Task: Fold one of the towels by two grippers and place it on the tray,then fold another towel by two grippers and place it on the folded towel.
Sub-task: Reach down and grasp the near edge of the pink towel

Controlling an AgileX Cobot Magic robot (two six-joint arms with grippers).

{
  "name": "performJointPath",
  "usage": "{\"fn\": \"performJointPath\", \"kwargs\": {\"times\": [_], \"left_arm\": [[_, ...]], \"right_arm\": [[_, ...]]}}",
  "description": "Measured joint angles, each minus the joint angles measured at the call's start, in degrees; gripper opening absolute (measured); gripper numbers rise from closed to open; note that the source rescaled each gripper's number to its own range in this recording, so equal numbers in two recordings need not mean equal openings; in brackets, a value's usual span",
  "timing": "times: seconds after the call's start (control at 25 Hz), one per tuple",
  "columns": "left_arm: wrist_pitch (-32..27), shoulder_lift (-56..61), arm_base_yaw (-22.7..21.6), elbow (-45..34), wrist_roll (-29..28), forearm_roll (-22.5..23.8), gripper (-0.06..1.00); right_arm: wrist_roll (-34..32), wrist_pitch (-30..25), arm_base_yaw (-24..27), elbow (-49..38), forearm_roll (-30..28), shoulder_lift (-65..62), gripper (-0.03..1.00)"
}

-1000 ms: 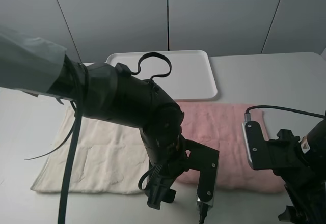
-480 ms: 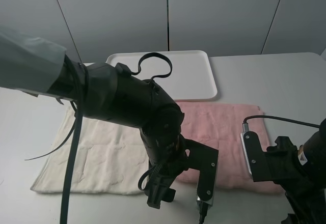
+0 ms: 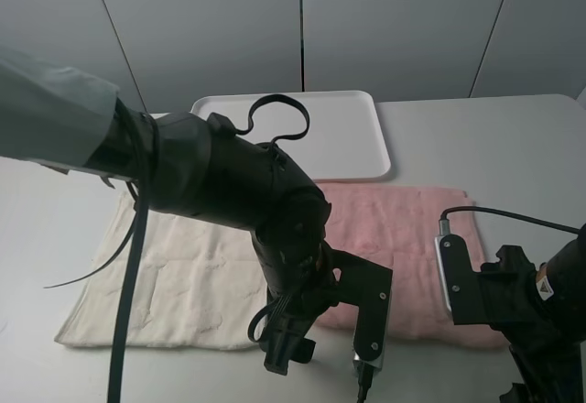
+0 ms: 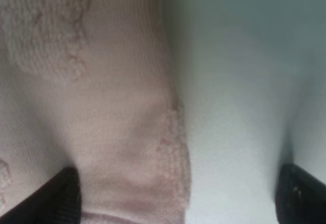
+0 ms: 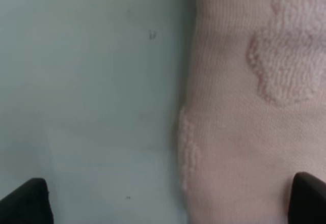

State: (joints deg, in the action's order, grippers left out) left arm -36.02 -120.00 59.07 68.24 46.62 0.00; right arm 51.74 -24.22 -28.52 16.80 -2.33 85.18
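Note:
The pale pink towel [image 3: 403, 229] lies flat on the table in front of the white tray [image 3: 330, 133], and the cream-white towel [image 3: 174, 275] lies flat to its left. My left gripper [image 3: 289, 350] hangs low over the pink towel's near left corner. In the left wrist view the left gripper [image 4: 181, 203] is open, one fingertip [image 4: 61, 198] over the pink towel [image 4: 102, 107] and the other over bare table. My right gripper [image 5: 168, 201] is open too, straddling the edge of the pink towel [image 5: 254, 107] at its near right corner. Neither holds anything.
The tray holds nothing and sits at the back, against the pink towel's far edge. The bulky left arm [image 3: 220, 183] reaches across the cream towel's right part and hides it. The right arm [image 3: 513, 302] stands at the near right corner.
The right arm has come down and slightly toward the near edge over the pink towel's corner. The left arm has stayed put. Both towels lie unmoved.

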Motion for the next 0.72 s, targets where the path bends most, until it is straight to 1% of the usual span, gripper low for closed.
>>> {"fn": "performJointPath", "kwargs": {"times": [0.28, 0.4, 0.64, 0.72], "left_arm": [[0.0, 0.0, 0.0, 0.0, 0.0, 0.0, 0.99], [0.0, 0.0, 0.0, 0.0, 0.0, 0.0, 0.99], [0.0, 0.0, 0.0, 0.0, 0.0, 0.0, 0.99], [0.1, 0.0, 0.0, 0.0, 0.0, 0.0, 0.99]], "right_arm": [[-0.7, 0.0, 0.0, 0.0, 0.0, 0.2, 1.00], [-1.0, 0.0, 0.0, 0.0, 0.0, 2.4, 1.00], [-1.9, 0.5, -1.8, 0.2, -1.5, 4.9, 1.00], [-3.2, 0.9, -2.0, 0.3, -1.5, 5.4, 1.00]]}}
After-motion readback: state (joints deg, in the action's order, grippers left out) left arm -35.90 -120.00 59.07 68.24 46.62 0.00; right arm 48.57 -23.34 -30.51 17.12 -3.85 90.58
